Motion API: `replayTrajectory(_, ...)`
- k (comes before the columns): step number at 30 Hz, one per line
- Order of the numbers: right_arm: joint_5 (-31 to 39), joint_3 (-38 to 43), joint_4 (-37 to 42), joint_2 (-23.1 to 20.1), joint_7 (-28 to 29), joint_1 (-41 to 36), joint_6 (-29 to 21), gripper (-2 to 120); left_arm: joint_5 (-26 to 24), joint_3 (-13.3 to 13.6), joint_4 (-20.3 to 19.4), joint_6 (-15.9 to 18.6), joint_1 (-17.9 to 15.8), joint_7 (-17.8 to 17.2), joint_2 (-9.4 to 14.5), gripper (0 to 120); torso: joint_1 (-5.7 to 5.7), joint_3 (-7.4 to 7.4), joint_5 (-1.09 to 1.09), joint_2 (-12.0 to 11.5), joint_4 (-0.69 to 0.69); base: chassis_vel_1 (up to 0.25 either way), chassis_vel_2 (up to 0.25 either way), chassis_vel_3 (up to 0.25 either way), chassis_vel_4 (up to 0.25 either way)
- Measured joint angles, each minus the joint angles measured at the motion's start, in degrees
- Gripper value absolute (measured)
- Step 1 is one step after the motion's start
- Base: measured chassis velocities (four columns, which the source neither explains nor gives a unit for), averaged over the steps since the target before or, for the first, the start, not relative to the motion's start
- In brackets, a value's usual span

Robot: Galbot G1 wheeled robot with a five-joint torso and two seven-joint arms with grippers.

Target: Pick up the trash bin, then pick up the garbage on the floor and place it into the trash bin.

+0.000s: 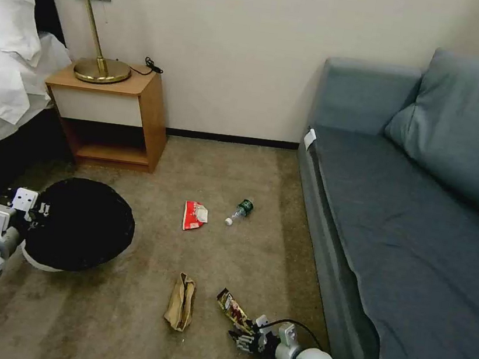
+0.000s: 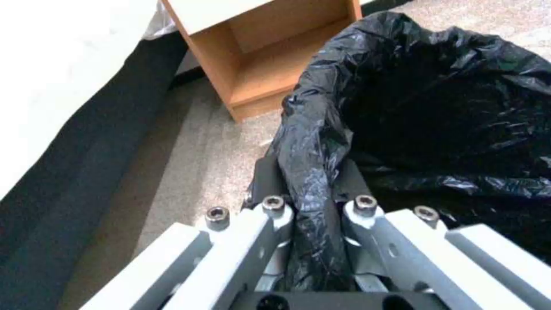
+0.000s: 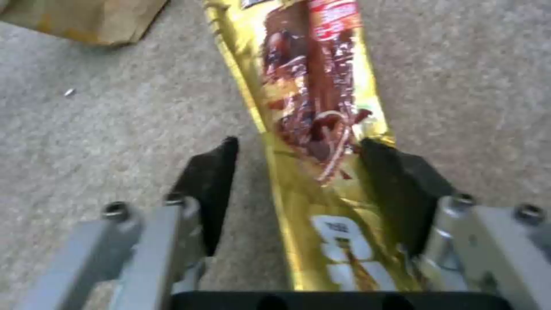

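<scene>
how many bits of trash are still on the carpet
4. Red-and-white wrapper and small bottle lie mid-floor; brown paper bag is nearer the robot; snack wrapper lies between the right gripper's open fingers. None seem hidden.

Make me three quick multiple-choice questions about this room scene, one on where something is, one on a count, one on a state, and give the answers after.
1. Where does the small bottle lie?
A. on the sofa
B. on the carpet beside the red-and-white wrapper
C. inside the trash bin

2. How many litter pieces lie on the carpet?
A. two
B. four
C. six

3. What is the left gripper doing?
A. clamped on the trash bin rim
B. open above the lamp
C. holding the bottle

Answers: 1 B, head view shows them side by side. 2 B, wrapper, bottle, paper bag, snack wrapper. 3 A, fingers pinch the bag-covered rim.
</scene>
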Motion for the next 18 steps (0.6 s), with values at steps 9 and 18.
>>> replayTrajectory(9,0.03,0.69,0.27,0.06,-0.48,-0.77,0.1,17,-0.31,0.05,-0.21,-0.17,0.06,-0.11,0.7,4,0.0,0.0,-0.01,0.0,-0.01,0.0,0.0,0.0,0.0)
replayTrajectory(18,-1.18,4.69,3.09,0.76,-1.25,-2.66,1.69,0,-0.66,0.05,-0.1,-1.02,0.18,-0.8,1.22,4,0.0,0.01,-0.01,0.0,-0.03,0.0,0.0,0.0,0.0)
